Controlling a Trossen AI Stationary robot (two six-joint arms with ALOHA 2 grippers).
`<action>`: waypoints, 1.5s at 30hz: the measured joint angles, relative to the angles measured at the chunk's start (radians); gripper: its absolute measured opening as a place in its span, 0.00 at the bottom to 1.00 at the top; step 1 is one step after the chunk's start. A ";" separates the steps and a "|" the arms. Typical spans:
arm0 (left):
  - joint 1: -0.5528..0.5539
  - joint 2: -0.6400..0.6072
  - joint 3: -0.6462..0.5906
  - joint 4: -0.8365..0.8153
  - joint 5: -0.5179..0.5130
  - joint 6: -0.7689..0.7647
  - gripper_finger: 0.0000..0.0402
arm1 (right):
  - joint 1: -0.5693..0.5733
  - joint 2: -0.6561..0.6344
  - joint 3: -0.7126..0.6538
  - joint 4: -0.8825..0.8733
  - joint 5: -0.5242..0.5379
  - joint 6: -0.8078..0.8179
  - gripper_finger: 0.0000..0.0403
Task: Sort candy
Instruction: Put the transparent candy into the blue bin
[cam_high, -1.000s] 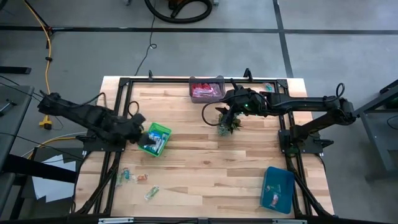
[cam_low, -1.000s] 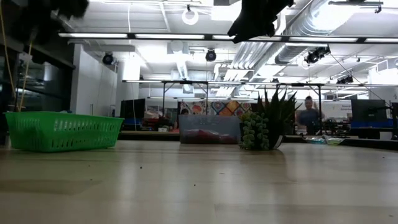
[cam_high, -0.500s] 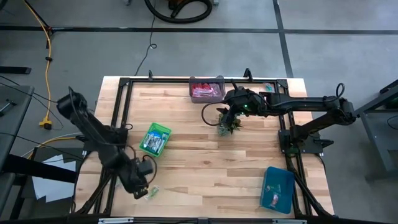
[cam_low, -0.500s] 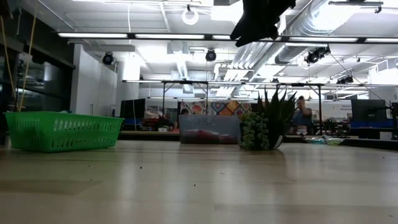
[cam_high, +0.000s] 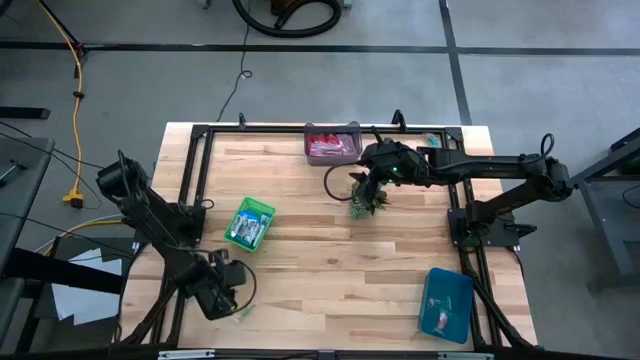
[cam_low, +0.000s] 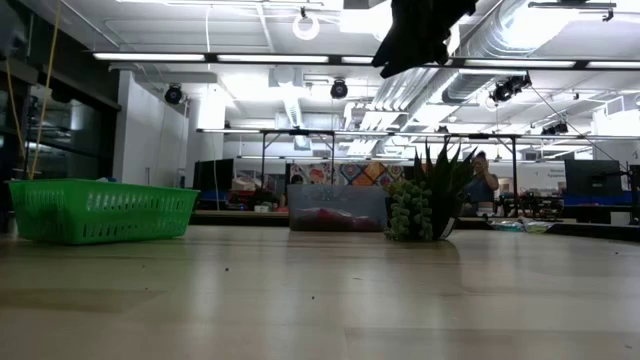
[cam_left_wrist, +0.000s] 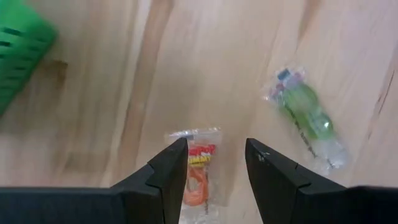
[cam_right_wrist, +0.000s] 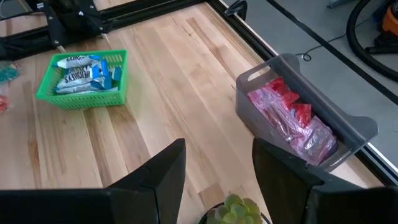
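Note:
Loose candy lies flat on the wood near the table's near-left corner. In the left wrist view an orange-wrapped candy (cam_left_wrist: 199, 171) sits in the gap of my open left gripper (cam_left_wrist: 216, 149), and a green-and-clear candy (cam_left_wrist: 305, 115) lies off to one side. My left gripper (cam_high: 228, 290) hovers over these sweets and hides most of them from above; one clear candy (cam_high: 243, 313) shows beside it. My right gripper (cam_high: 375, 183) is open (cam_right_wrist: 217, 162) and hangs above the small spiky plant (cam_high: 364, 203), holding nothing.
The green bin (cam_high: 249, 223) holds blue-and-white candy, the grey bin (cam_high: 332, 143) at the far edge holds pink candy, and the blue bin (cam_high: 447, 305) sits near the near-right corner. Black frame rails (cam_high: 190, 180) run along the table's sides. A person (cam_low: 480, 180) stands in the room behind.
My left arm has swung from the green bin toward the table's near-left corner and come down over the loose candy. My right arm has kept still. The person behind the table has shifted.

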 joint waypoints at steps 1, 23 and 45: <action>-0.009 0.009 0.000 0.004 0.000 -0.001 0.36 | 0.000 0.000 0.000 -0.001 0.000 0.000 0.45; 0.028 0.014 -0.002 -0.005 0.052 -0.185 0.03 | 0.000 0.000 0.000 -0.018 -0.007 0.019 0.45; 0.778 -0.446 0.000 0.963 -0.010 0.965 0.00 | 0.000 0.000 0.000 0.460 -0.431 -0.043 0.45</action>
